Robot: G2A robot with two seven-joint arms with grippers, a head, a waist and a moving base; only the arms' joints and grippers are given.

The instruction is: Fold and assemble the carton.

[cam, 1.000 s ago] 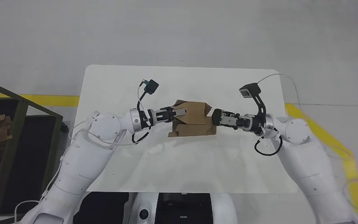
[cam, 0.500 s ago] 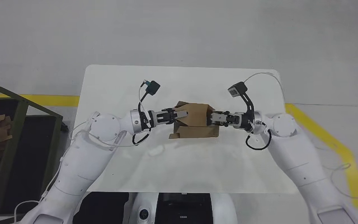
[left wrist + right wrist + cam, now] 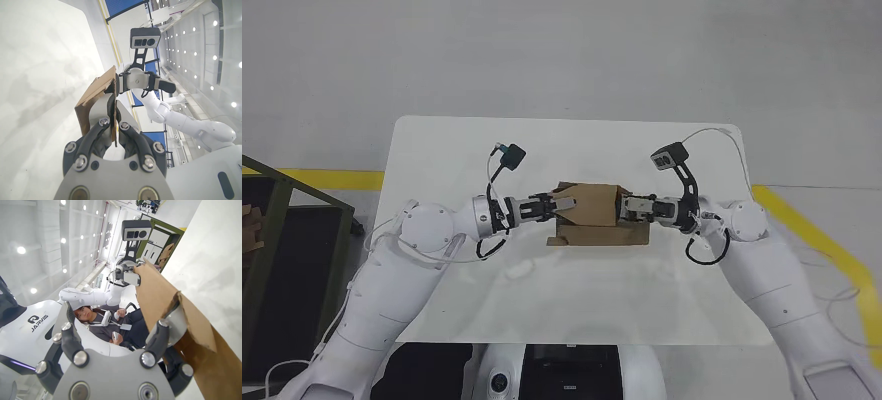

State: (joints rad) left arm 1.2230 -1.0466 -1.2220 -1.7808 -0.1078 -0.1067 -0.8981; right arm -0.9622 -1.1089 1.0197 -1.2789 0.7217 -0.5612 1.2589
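Note:
A brown cardboard carton point(image 3: 597, 213) is held well above the middle of the white table point(image 3: 442, 150), partly opened, its panels loose. My left gripper point(image 3: 562, 205) comes in from the left and is shut on one edge panel point(image 3: 114, 113), which is pinched between its fingers. My right gripper point(image 3: 625, 207) is at the carton's right end. In the right wrist view this gripper point(image 3: 121, 309) stands open wide, with one finger point(image 3: 170, 321) tucked under a carton flap point(image 3: 191, 317) and the other finger point(image 3: 66, 311) free in the air.
A dark green cart point(image 3: 267, 230) holding cardboard scraps stands off the table's left edge. Yellow floor tape point(image 3: 342, 178) runs beside the table. Bare table surface lies all around the carton, in front and behind.
The right arm has pushed in toward the carton. The carton has spread wider to the right and sits flatter. The left gripper has kept its hold and barely moved.

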